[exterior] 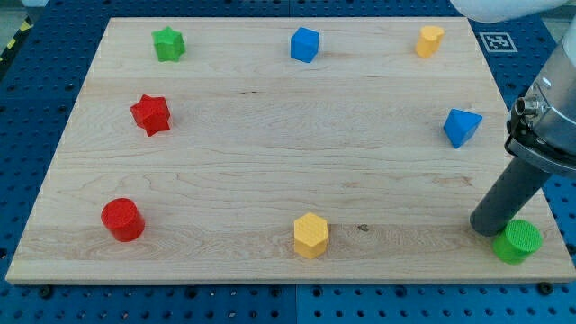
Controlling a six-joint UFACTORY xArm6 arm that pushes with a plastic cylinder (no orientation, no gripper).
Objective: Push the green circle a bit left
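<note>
At the upper left of the frame a green star (167, 43) sits near the board's top edge, with a red star (150, 114) below it and a red cylinder (121, 220) at the lower left. Along the bottom centre lies a yellow hexagon (310, 235); a blue cube (305, 44) rests at the top centre. Further right, a yellow heart (430, 40) stands at the upper right and a blue triangular block (461, 127) at mid right.

The green circle (517, 241) lies at the lower right corner of the wooden board (270, 153), close to its bottom and right edges. My tip (487, 229) rests just beside it, on its left, seemingly touching.

That is the wrong side for a leftward push. I judge the tip should first go round to the circle's right flank, skirting it without nudging it off the edge, then press level with its centre and stop after a short slide.

The rod leans from the upper right of the frame down and leftward to the board. There is no claw here, only the bare rod, so nothing opens or closes.
</note>
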